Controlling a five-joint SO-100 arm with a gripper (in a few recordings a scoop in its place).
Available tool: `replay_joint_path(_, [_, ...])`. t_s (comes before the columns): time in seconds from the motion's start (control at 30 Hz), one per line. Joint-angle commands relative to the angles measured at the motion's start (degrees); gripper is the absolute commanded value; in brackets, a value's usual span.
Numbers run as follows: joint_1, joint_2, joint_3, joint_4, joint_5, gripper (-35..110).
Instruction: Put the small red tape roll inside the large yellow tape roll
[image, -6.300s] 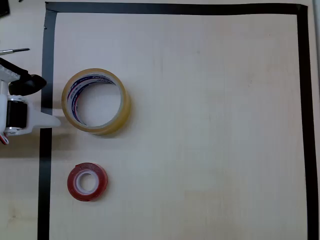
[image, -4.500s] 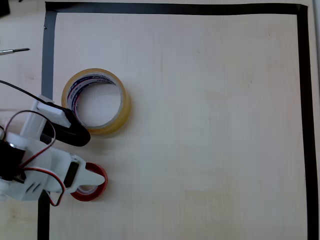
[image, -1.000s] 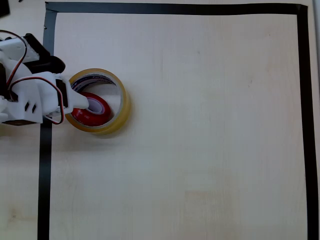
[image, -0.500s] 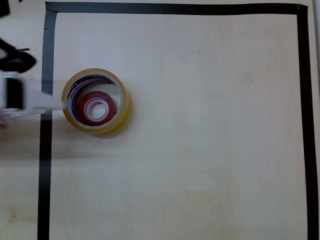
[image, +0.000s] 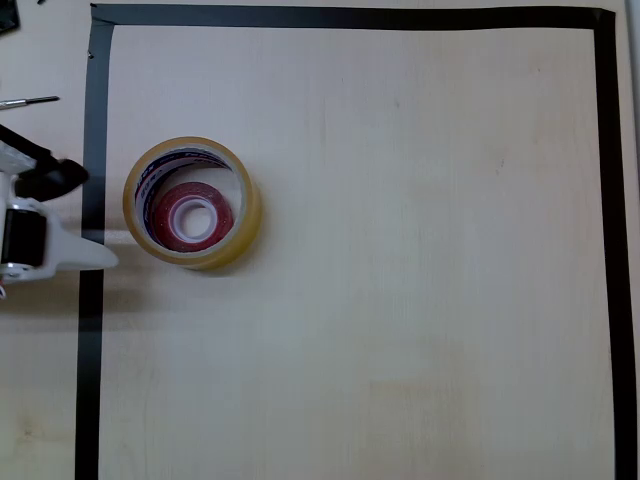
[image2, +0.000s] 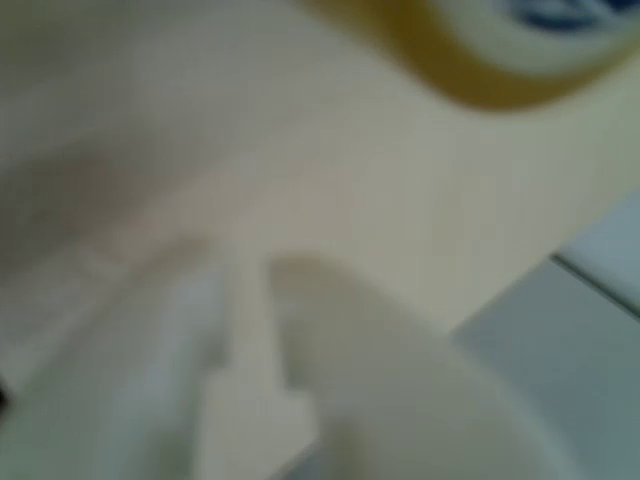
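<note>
In the overhead view the small red tape roll (image: 192, 214) lies flat inside the hole of the large yellow tape roll (image: 193, 202), at the left side of the table. My gripper (image: 98, 215) sits just left of the yellow roll, over the black border. Its black finger (image: 60, 176) and white finger (image: 88, 256) stand apart, open, with nothing between them. The wrist view is blurred: the yellow roll's rim (image2: 470, 60) shows at the top and a white finger (image2: 250, 350) low in the middle.
A black tape border (image: 350, 17) frames the pale wooden table (image: 420, 260). A thin metal tool (image: 28, 101) lies outside the border at the upper left.
The gripper carried the red roll from the table's lower left into the yellow roll, let it go and drew back left. In the last half second it shifted slightly down.
</note>
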Motion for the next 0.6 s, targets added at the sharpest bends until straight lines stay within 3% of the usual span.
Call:
replay_joint_path(0.0, [0.18, 1.41, 0.09, 1.67, -0.7, 0])
replay_joint_path(0.17, [-1.58, 1.41, -0.97, 6.24, 0.09, 0])
replay_joint_path(0.57, [-5.62, 1.49, -0.97, 6.06, 0.26, 0])
